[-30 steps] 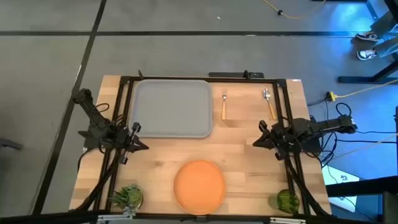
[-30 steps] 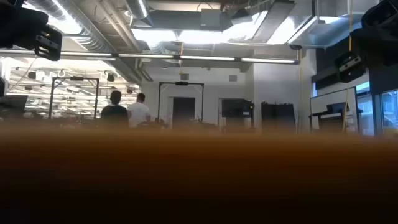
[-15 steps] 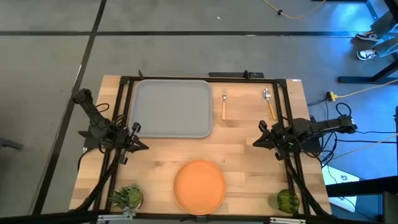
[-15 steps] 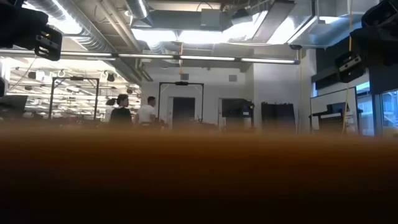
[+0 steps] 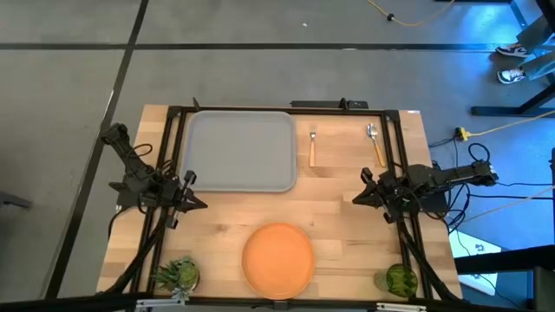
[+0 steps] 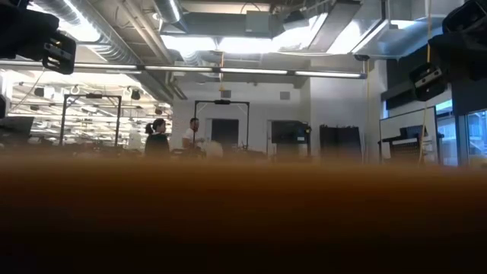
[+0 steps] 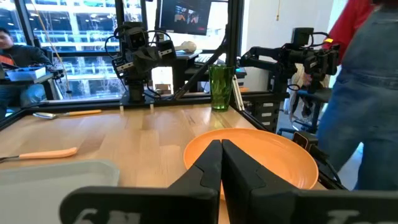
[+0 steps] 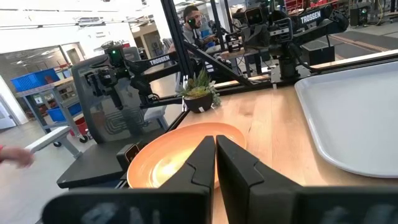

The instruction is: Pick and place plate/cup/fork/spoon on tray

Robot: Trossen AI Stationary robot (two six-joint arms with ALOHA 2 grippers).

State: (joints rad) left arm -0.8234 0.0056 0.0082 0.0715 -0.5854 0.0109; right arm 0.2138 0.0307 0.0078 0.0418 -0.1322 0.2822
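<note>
The orange plate (image 5: 277, 258) lies flat near the table's front edge; it also shows in the left wrist view (image 7: 261, 155) and the right wrist view (image 8: 174, 158). The grey tray (image 5: 241, 152) lies at the far left. The fork (image 5: 312, 147) and the spoon (image 5: 375, 144) lie on the wood to the right of the tray. The green cup (image 5: 400, 279) stands upright at the front right corner. My left gripper (image 5: 202, 204) hovers left of the plate, shut and empty (image 7: 221, 163). My right gripper (image 5: 355, 198) hovers right of the plate, shut and empty (image 8: 215, 155).
A spiky green plant (image 5: 178, 274) stands at the front left corner. A black frame (image 5: 286, 108) runs round the table. The plate's rim (image 6: 243, 213) fills the lower half of the low view. A person (image 7: 364, 93) stands beside the table's front edge; other people (image 6: 160, 137) are far behind.
</note>
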